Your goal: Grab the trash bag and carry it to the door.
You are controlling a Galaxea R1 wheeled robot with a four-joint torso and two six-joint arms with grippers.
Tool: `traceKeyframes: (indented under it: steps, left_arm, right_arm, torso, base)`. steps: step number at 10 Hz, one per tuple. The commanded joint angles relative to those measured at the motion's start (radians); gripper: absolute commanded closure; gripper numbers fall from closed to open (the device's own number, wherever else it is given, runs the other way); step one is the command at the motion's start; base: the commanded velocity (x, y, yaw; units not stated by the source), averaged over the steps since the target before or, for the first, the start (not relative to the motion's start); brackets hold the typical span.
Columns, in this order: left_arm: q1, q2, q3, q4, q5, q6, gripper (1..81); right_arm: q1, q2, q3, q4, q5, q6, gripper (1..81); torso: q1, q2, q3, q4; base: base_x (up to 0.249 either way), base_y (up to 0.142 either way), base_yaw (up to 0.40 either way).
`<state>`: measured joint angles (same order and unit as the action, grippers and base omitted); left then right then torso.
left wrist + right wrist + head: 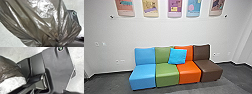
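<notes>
Grey-brown plastic, thin and glossy, makes up the trash bag (28, 23); its film is creased in long folds, with hard white glare on the crumpled parts and sharp streaks along the ridges. The bag lies right at the left gripper (62, 44): the folds fan out from beside it and draw together in a puckered gather next to that end effector. State of the left gripper — cannot be told, as the gather runs into a dark, blurred patch there. State of the right gripper likewise cannot be told. Near the right gripper, the same kind of brown film appears beside the robot's own dark plate (57, 72), together with a bright whitish patch (13, 83); whether that patch is glare or another material cannot be determined. The bag is cut off by the picture edges in both wrist views, its full outline is unconfirmed, and its contents cannot be made out. Well beyond both grippers, ahead of the robot, a row of blue, green, orange and brown seats (167, 75) stands against a white wall (166, 32), a bright blue cushion (177, 56) leaning on the backrests — posters above are cut off at the top.
</notes>
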<state>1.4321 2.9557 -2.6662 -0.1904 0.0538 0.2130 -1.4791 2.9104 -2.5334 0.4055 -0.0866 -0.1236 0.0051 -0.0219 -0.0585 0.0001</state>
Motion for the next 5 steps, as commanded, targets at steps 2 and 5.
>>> traceKeyframes:
  steps: [2, 5]
  left_arm:
    - [-0.057, -0.009, 0.0, -0.003, 0.058, 0.009, 81.1]
    - [-0.057, -0.009, 0.0, -0.001, 0.058, 0.009, 81.1]
  right_arm:
    - [0.049, 0.008, -0.036, -0.154, -0.078, 0.033, 1.0]
    - [0.049, 0.014, -0.04, -0.396, -0.065, 0.291, 1.0]
  torso:
    - [0.0, 0.0, 0.0, 0.0]
    - [0.0, 0.0, 0.0, 0.0]
  base:
    - [0.0, 0.0, -0.344]
    - [0.0, 0.0, -0.345]
